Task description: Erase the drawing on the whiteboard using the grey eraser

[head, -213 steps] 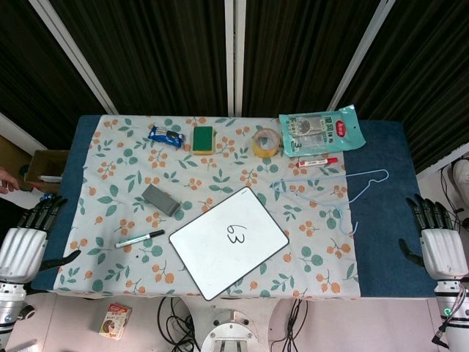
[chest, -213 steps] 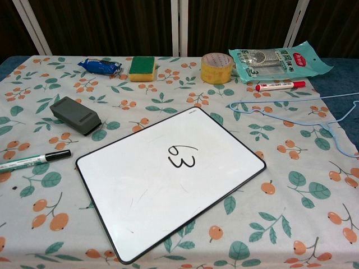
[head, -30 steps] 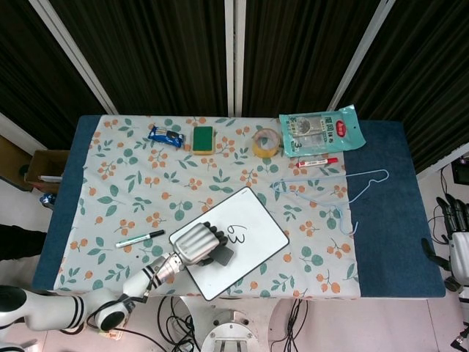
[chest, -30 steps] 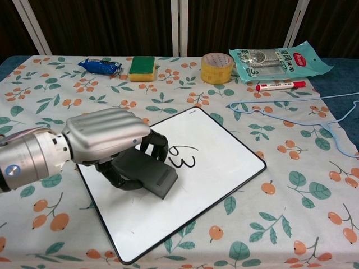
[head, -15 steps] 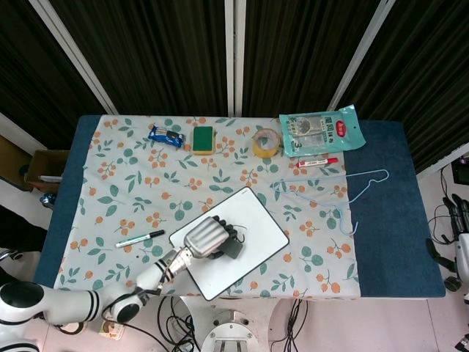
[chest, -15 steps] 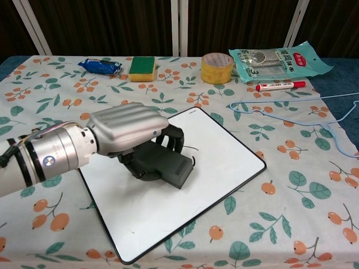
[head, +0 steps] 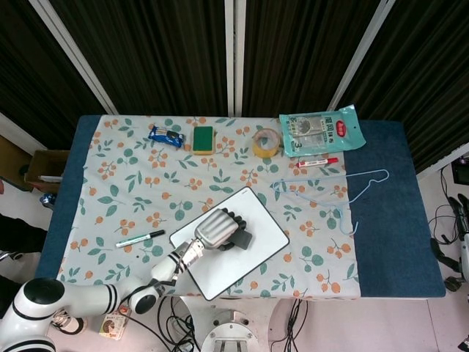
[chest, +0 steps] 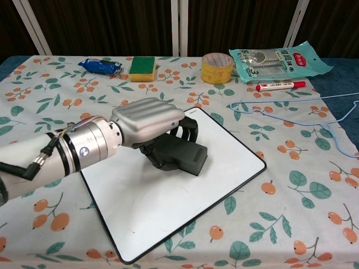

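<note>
Floral leaf-and-orange-print tablecloth [chest: 291,185] covers table, dark slatted wall behind. Left hand [chest: 148,126] clasps dark grey block eraser [chest: 179,155] flat on white rectangular whiteboard [chest: 224,157]; right hand [head: 464,242] barely visible, state unclear.

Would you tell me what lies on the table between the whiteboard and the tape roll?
Only bare floral tablecloth lies between the whiteboard and the tape roll; the chest view shows it best.

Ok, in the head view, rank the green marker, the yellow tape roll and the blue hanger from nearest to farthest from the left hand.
1. green marker, to the left of the left hand, on the cloth.
2. yellow tape roll, toward the table's far edge.
3. blue hanger, off to the right.
The last two are fairly close; the tape looks slightly nearer.
</note>
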`<move>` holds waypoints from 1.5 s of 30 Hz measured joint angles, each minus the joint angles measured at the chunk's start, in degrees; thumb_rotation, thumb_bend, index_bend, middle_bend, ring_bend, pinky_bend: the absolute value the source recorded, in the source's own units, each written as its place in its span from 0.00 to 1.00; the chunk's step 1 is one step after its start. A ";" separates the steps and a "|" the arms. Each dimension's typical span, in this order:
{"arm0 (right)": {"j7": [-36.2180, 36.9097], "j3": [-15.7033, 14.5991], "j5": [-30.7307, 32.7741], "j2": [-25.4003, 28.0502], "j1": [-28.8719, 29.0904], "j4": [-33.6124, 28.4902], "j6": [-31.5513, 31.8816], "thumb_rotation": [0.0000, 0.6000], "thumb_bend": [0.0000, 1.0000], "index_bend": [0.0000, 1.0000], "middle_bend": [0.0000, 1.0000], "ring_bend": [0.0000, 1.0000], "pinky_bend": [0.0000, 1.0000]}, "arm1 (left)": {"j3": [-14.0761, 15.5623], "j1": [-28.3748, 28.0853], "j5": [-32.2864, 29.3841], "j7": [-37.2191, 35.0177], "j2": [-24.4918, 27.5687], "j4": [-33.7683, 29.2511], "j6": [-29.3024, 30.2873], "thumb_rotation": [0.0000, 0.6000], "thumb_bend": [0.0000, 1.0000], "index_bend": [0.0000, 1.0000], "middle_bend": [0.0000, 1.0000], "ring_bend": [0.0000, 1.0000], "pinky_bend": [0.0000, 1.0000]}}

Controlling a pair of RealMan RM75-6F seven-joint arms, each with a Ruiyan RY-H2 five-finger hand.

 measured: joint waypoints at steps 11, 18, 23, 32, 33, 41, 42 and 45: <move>0.89 0.58 0.72 0.04 -0.13 0.65 0.01 1.00 0.25 0.00 0.00 0.00 0.00 | -2.01 -1.85 -2.50 -0.85 -2.51 4.93 -0.38 1.00 0.38 0.64 0.61 0.48 0.51; 1.05 0.73 0.85 0.09 -0.36 0.72 0.30 1.00 0.25 0.00 0.00 0.00 0.00 | -3.00 -2.78 -3.60 -1.66 -4.36 8.59 -0.12 1.00 0.38 0.64 0.61 0.48 0.51; 1.03 0.75 0.66 0.19 -0.47 0.55 0.56 1.00 0.25 0.00 0.00 0.00 0.00 | -4.13 -3.46 -4.47 -2.72 -4.91 10.84 0.00 1.00 0.38 0.64 0.61 0.48 0.51; 0.63 0.89 0.17 0.07 -0.36 0.19 0.94 1.00 0.25 0.00 0.00 0.00 0.00 | -6.10 -3.74 -4.37 -4.04 -1.58 8.57 2.54 1.00 0.39 0.64 0.61 0.48 0.51; 0.57 0.89 0.05 0.02 -0.31 0.14 0.94 1.00 0.25 0.00 0.00 0.00 0.00 | -6.19 -3.65 -4.36 -4.01 -1.00 8.13 2.86 1.00 0.39 0.64 0.61 0.48 0.51; -0.28 0.80 -0.49 -0.39 0.20 -0.11 0.59 1.00 0.25 0.00 0.00 0.00 0.00 | -5.35 -0.65 -4.98 -3.41 7.24 3.16 5.07 1.00 0.39 0.64 0.61 0.48 0.51; -0.38 0.76 -0.56 -0.42 0.25 -0.16 0.53 1.00 0.25 0.00 0.00 0.00 0.00 | -4.96 -0.09 -5.21 -3.40 8.29 2.82 5.10 1.00 0.38 0.64 0.61 0.48 0.51; -0.88 0.66 -0.87 -0.58 0.46 -0.44 0.39 1.00 0.25 0.00 0.00 0.00 0.00 | -3.25 2.16 -6.43 -3.92 11.14 2.50 4.94 1.00 0.38 0.64 0.61 0.48 0.51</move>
